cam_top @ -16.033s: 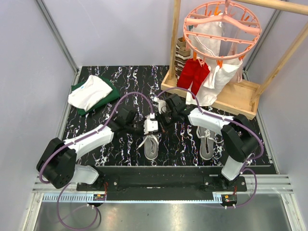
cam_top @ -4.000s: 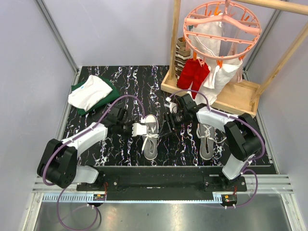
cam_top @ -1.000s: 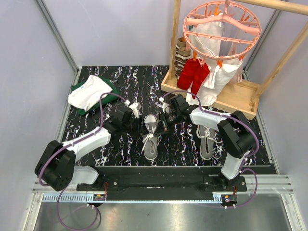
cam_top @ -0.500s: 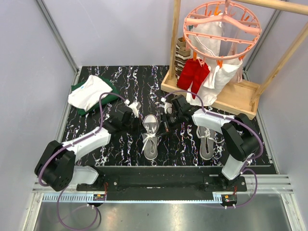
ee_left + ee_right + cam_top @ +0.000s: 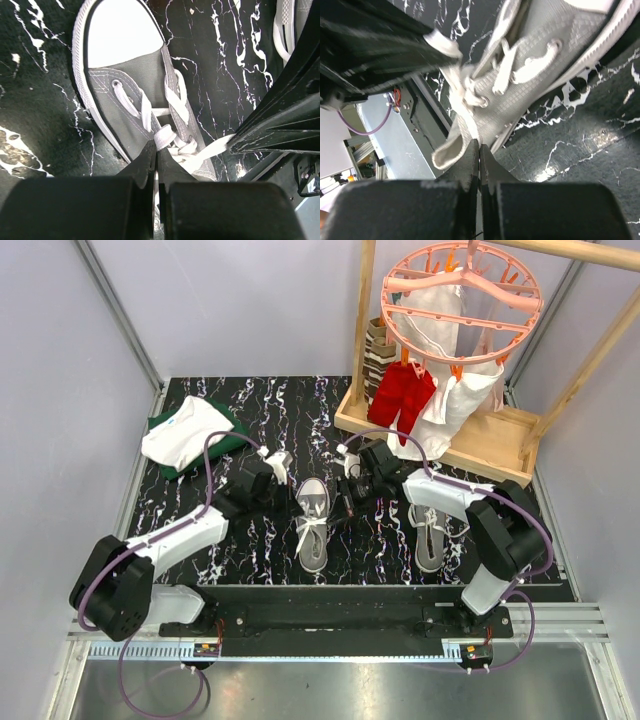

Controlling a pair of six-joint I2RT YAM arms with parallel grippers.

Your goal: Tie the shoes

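One grey sneaker (image 5: pixel 312 535) with a white toe cap lies between my arms, toe pointing away. Its white laces are crossed in a knot (image 5: pixel 180 147) over the tongue. My left gripper (image 5: pixel 288 502) is at the shoe's left side, shut on a lace strand, as the left wrist view (image 5: pixel 157 150) shows. My right gripper (image 5: pixel 352 502) is at the shoe's right side, shut on the other strand, which forms a loop by its fingers (image 5: pixel 479 145). The same shoe fills the right wrist view (image 5: pixel 555 55). The second sneaker (image 5: pixel 430 530) lies to the right, under the right arm.
Folded white and green clothes (image 5: pixel 190 435) lie at the back left. A wooden rack base (image 5: pixel 470 440) with hanging red and white garments and a pink round hanger (image 5: pixel 462 290) stands at the back right. The table's near edge rail (image 5: pixel 340 615) runs between the arm bases.
Over the last second the right gripper has drawn a little right, away from the shoe, with its lace. The left arm has barely moved. Earlier the grippers were closer together.
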